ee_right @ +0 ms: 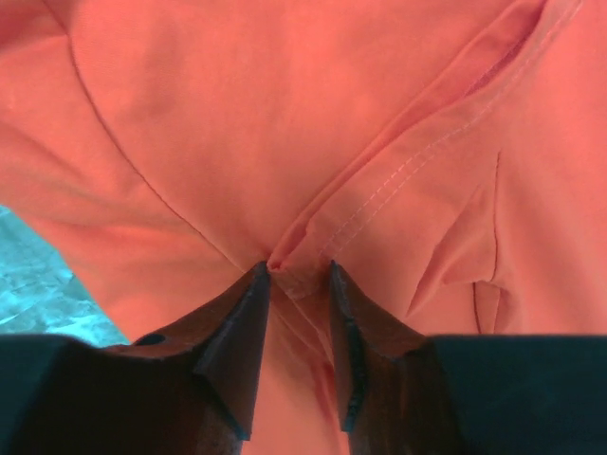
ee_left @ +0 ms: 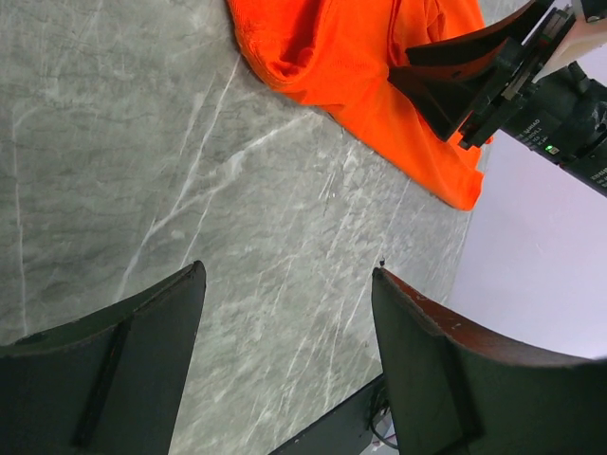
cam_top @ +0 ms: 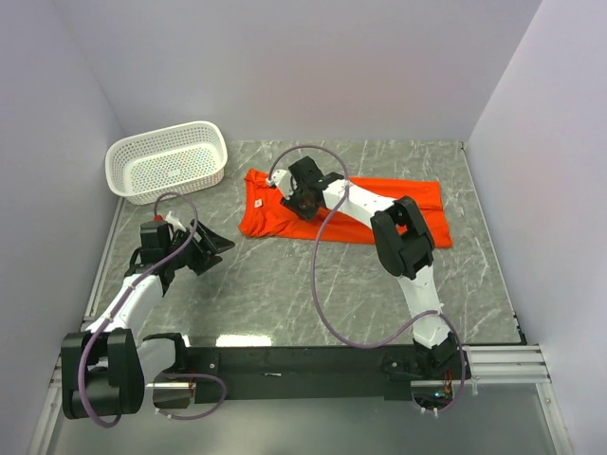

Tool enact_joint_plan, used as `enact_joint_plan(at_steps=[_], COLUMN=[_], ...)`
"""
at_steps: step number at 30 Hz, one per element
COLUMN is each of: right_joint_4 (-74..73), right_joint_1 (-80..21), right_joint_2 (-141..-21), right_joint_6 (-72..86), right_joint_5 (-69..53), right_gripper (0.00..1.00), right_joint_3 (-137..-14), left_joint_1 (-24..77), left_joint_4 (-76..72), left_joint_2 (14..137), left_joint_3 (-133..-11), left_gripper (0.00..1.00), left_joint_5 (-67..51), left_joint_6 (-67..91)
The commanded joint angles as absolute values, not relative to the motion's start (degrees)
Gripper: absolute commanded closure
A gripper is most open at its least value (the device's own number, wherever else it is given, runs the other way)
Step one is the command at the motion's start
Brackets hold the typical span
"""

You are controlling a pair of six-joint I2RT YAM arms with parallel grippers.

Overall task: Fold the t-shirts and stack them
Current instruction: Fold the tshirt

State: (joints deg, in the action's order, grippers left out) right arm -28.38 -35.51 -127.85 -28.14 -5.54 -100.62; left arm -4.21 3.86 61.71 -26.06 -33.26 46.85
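Observation:
The orange-red t-shirt [cam_top: 389, 194] lies spread along the back of the table, crumpled at its left end. My right gripper [cam_top: 305, 201] is pressed down onto that left part. In the right wrist view its jaws [ee_right: 299, 268] stand narrowly apart, with a raised ridge of the t-shirt [ee_right: 237, 114] and a stitched seam bunched between the tips, touching both. My left gripper [cam_top: 213, 248] hovers over bare table at the left, open and empty. In its wrist view [ee_left: 289, 284] the t-shirt [ee_left: 360, 66] lies ahead, well apart from it.
A white perforated basket [cam_top: 169, 161] stands at the back left corner. The right arm's white forearm [ee_left: 493, 76] reaches over the shirt. Grey marbled tabletop [cam_top: 285, 284] lies between the shirt and the arm bases. Walls close in on three sides.

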Motion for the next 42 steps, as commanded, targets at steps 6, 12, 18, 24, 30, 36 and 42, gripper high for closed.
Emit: enact_joint_plan(at_steps=[6, 12, 18, 24, 30, 36, 42], right_joint_4=[-24.9, -23.4, -22.4, -23.4, -24.2, -35.1, -34.4], right_joint_1=[-35.6, -33.6, -29.1, -23.7, -22.1, -21.5, -20.7], right_joint_2=[-125.6, -124.6, -124.5, -124.1, -120.9, -114.0, -100.0], right_joint_6=[-24.9, -20.9, -15.7, -9.5, -10.6, -28.4, -37.4], right_joint_5=[-0.1, 4.6, 9.3, 10.5, 3.6, -27.0, -38.3], right_gripper=[0.82, 0.95, 0.96, 0.58, 0.43, 0.39, 0.39], right_joint_3=[-102.0, -103.3, -103.6, -104.6, -102.0, -96.1, -79.1], left_joint_1=[-4.4, -4.4, -4.4, -4.4, -4.4, -2.6, 11.1], left_joint_4=[1.7, 2.2, 2.5, 1.9, 0.6, -7.1, -9.9], left_joint_2=[61.6, 61.4, 61.3, 61.6, 62.0, 67.3, 79.2], left_joint_3=[-26.0, -26.4, -26.4, -26.5, -26.2, -26.4, -33.7], left_gripper=[0.24, 0.25, 0.25, 0.25, 0.25, 0.27, 0.31], left_joint_5=[-35.2, -35.2, -35.2, -35.7, -36.4, -38.9, -22.6], left_joint_6=[47.2, 47.1, 47.1, 47.5, 47.8, 50.8, 58.2])
